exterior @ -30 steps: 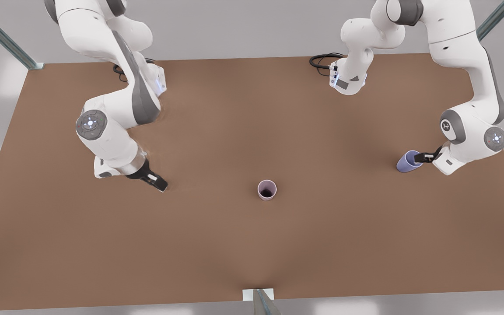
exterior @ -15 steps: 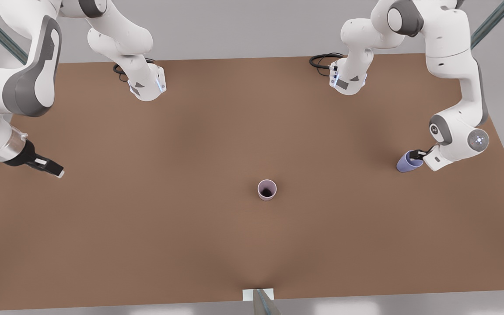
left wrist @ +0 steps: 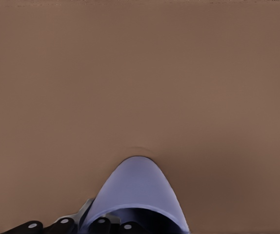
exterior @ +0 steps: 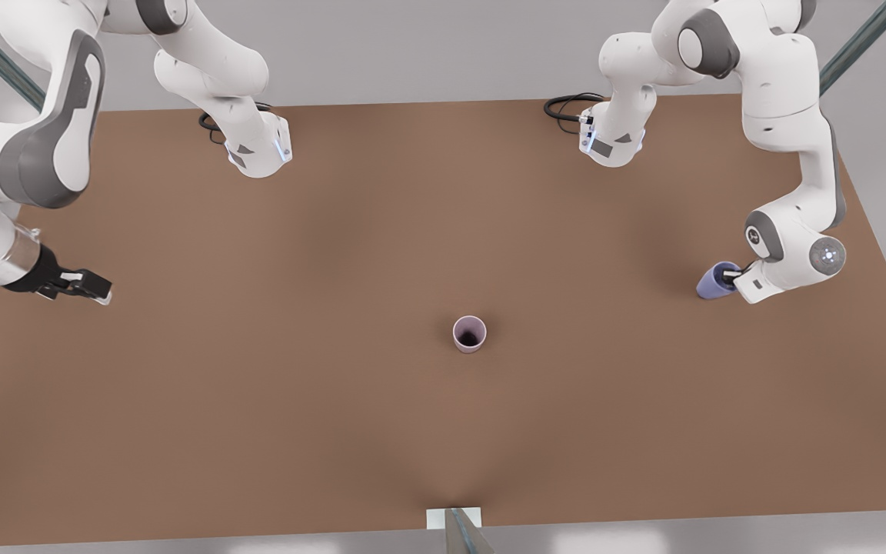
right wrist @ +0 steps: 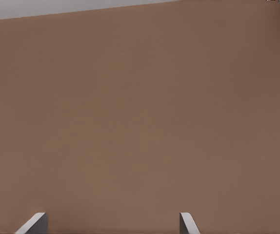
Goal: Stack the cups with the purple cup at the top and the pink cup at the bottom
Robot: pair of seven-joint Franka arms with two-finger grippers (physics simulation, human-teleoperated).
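Left gripper (exterior: 729, 275) grips the purple cup (exterior: 711, 282).
Its fingers pinch the cup's rim, well apart from the pink cup (exterior: 469, 335); the right gripper (exterior: 89, 291) waits farther off, fingers spread.

Pink cup (exterior: 469, 334) upright mid-table; purple cup (exterior: 712, 282) well apart, tilted.

No readable text, label, brand or number anywhere I look. Purple cup (left wrist: 137, 195) at my left pincer (left wrist: 76, 227): plain, unmarked. Pink cup (exterior: 469, 334): plain. Desk (exterior: 412, 431): bare brown, no print. Marks on my arm joints too small to read.
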